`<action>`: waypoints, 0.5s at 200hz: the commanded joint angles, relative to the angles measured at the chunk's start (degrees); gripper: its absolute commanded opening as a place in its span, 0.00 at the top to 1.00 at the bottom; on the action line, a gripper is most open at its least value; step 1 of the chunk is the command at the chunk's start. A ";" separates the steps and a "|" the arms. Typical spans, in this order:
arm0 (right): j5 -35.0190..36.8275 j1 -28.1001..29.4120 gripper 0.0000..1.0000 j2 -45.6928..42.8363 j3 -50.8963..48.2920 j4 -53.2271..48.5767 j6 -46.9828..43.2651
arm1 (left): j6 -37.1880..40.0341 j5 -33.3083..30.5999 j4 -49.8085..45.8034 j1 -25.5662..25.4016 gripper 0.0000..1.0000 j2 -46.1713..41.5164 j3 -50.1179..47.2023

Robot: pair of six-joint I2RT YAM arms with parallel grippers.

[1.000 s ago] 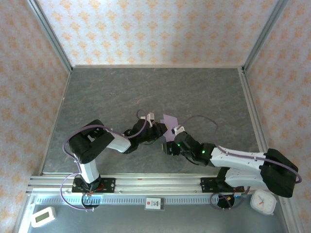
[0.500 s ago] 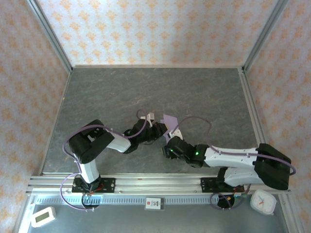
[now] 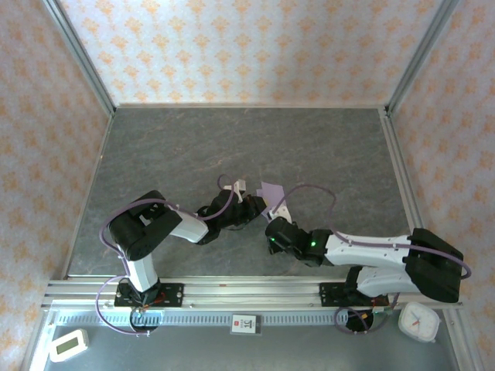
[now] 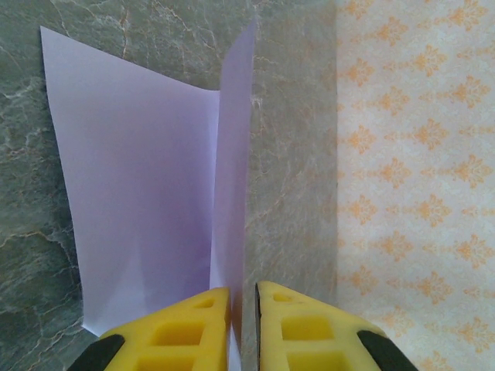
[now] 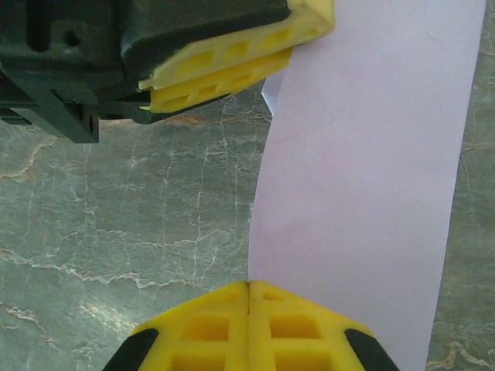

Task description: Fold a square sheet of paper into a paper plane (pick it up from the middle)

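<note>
The square sheet of paper [image 3: 271,191] is pale lilac and stands creased above the grey table between both arms. In the left wrist view one flap of the sheet [image 4: 139,185] spreads to the left, while a second flap rises edge-on into the narrow gap of my left gripper [image 4: 244,292], which is slightly open around it. My left gripper [image 3: 259,207] comes in from the left. In the right wrist view the sheet [image 5: 363,185] curves away to the right, its near edge running into the closed seam of my right gripper [image 5: 249,284]. The left gripper [image 5: 305,35] loosely straddles the sheet's far end.
Patterned walls [image 3: 247,46] enclose the grey marbled table [image 3: 232,147] on three sides. A metal rail [image 3: 247,294] runs along the near edge. A white timer [image 3: 68,345] and a small clock [image 3: 420,321] lie in front of the rail.
The right arm closed its gripper on the sheet's edge. The left arm and the sheet stayed put.
</note>
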 commanded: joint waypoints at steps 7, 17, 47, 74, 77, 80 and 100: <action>0.87 0.28 1.00 0.77 1.73 -1.42 -0.95 | 0.87 1.08 0.88 0.81 0.84 0.86 -0.03; 0.78 0.28 1.00 0.78 1.73 -1.28 -1.13 | 0.95 1.16 0.75 0.89 0.84 0.74 -0.05; -1.53 0.15 1.00 0.34 2.19 -0.93 -1.65 | 2.12 2.24 -0.97 2.34 0.77 -1.23 -1.33; -3.62 0.02 1.00 0.12 1.42 0.55 -1.84 | 4.01 2.41 -4.09 5.27 0.62 -6.07 -3.28; -3.84 -0.02 1.00 0.15 1.32 0.76 -1.85 | 4.29 2.35 -4.80 5.59 0.60 -6.64 -3.39; -4.09 -0.11 1.00 0.20 1.23 0.91 -1.89 | 4.57 2.34 -5.47 5.91 0.58 -7.26 -3.35; -5.38 -0.23 1.00 1.08 1.12 1.44 -1.93 | 7.26 2.70 -11.61 7.73 0.50 -11.55 -1.90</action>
